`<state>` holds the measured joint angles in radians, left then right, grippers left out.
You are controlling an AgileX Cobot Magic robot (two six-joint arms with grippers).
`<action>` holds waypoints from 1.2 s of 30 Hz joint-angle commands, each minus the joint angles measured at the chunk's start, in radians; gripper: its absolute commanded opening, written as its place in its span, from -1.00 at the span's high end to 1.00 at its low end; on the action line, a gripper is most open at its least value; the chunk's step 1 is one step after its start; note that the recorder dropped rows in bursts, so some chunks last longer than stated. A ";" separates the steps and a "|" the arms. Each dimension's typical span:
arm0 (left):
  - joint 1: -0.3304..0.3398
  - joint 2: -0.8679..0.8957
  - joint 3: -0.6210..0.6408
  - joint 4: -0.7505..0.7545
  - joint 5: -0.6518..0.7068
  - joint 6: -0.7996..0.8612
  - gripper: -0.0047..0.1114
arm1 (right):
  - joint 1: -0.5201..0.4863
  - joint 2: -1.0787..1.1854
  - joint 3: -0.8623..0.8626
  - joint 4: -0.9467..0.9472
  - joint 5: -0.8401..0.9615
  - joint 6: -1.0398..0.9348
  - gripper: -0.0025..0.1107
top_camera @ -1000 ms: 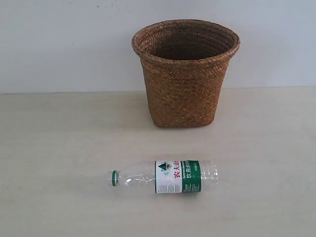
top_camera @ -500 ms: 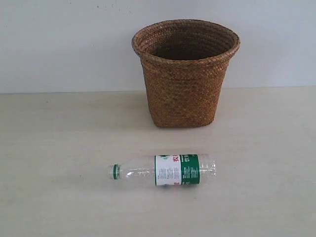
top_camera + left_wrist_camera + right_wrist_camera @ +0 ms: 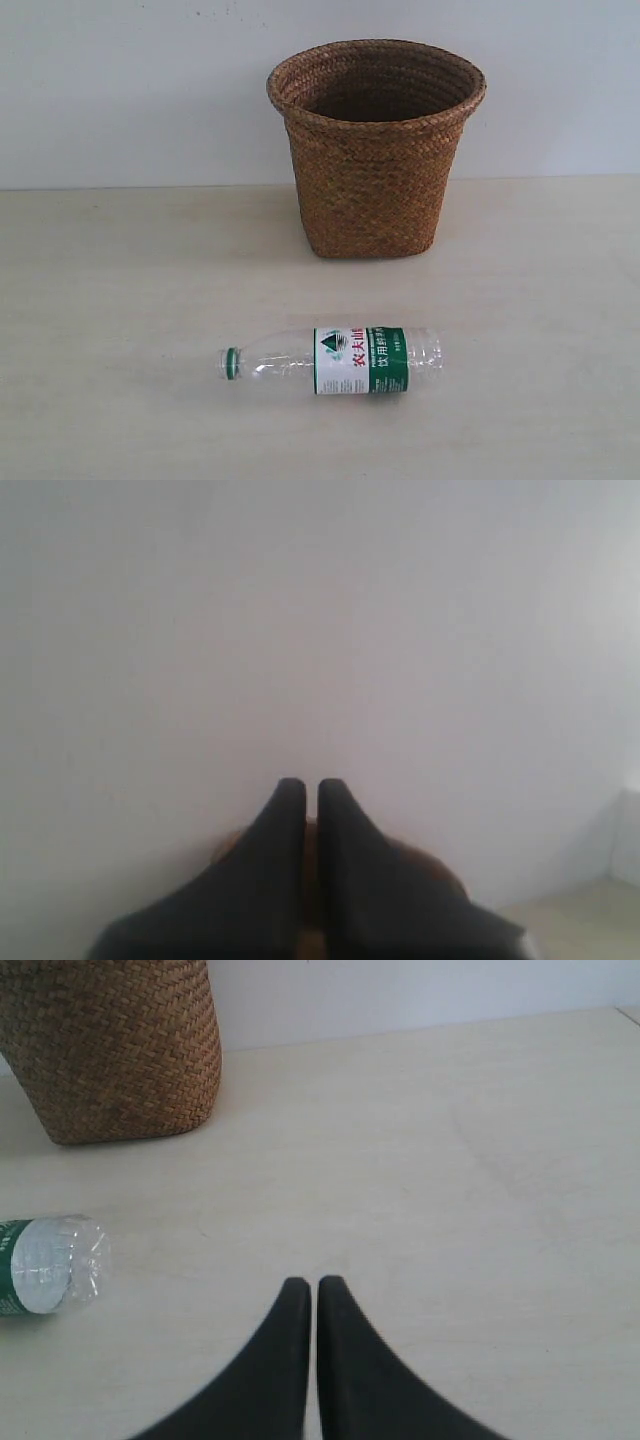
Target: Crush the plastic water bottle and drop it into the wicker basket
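The plastic water bottle (image 3: 335,360) lies on its side on the table, green cap pointing left, label with red characters facing up; its clear base end also shows in the right wrist view (image 3: 45,1265). Behind it stands the wicker basket (image 3: 375,150), upright, dark inside, seen too in the right wrist view (image 3: 115,1050). Neither gripper appears in the exterior view. My right gripper (image 3: 312,1285) is shut and empty, hovering over bare table to the side of the bottle's base. My left gripper (image 3: 312,785) is shut, facing a pale wall, with a blurred brown shape behind its fingers.
A light wooden table (image 3: 120,300) carries both objects, and a plain pale wall (image 3: 130,90) rises behind it. The table's far edge meets the wall just behind the basket.
The bottle rolled slightly away, turning its label, then rolled back to about where it lay a second ago. The basket has not moved.
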<state>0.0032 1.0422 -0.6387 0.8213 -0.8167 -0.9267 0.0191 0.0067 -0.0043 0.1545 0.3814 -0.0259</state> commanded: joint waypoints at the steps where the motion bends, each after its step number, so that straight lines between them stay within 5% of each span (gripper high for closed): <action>1: -0.007 0.190 -0.107 0.241 0.149 -0.189 0.85 | 0.002 -0.007 0.004 -0.004 -0.003 -0.006 0.96; 9: -0.151 0.373 -0.251 0.513 0.886 -0.158 0.85 | 0.002 -0.007 0.004 -0.004 -0.003 -0.006 0.96; 13: -0.168 0.420 -0.260 0.559 0.743 0.064 0.85 | 0.002 -0.007 0.004 -0.004 -0.003 -0.006 0.96; 16: -0.168 0.429 -0.245 0.894 0.491 0.098 0.85 | 0.002 -0.007 0.004 -0.004 -0.003 -0.006 0.96; 18: -0.168 0.432 -0.247 0.923 0.442 0.045 0.85 | 0.002 -0.007 0.004 -0.004 -0.003 -0.006 0.96; 26: -0.166 0.448 -0.263 0.923 0.754 -0.309 0.85 | 0.002 -0.007 0.004 -0.004 -0.003 -0.006 0.96; 30: -0.166 0.452 -0.264 0.923 0.751 -0.340 0.85 | 0.002 -0.007 0.004 -0.004 -0.003 -0.006 0.96; 36: -0.166 0.498 -0.281 0.923 0.828 -0.600 0.85 | 0.002 -0.007 0.004 -0.004 -0.003 -0.006 0.96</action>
<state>-0.1595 1.5139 -0.9134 1.7462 -0.0444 -1.4121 0.0191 0.0067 -0.0043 0.1545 0.3814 -0.0259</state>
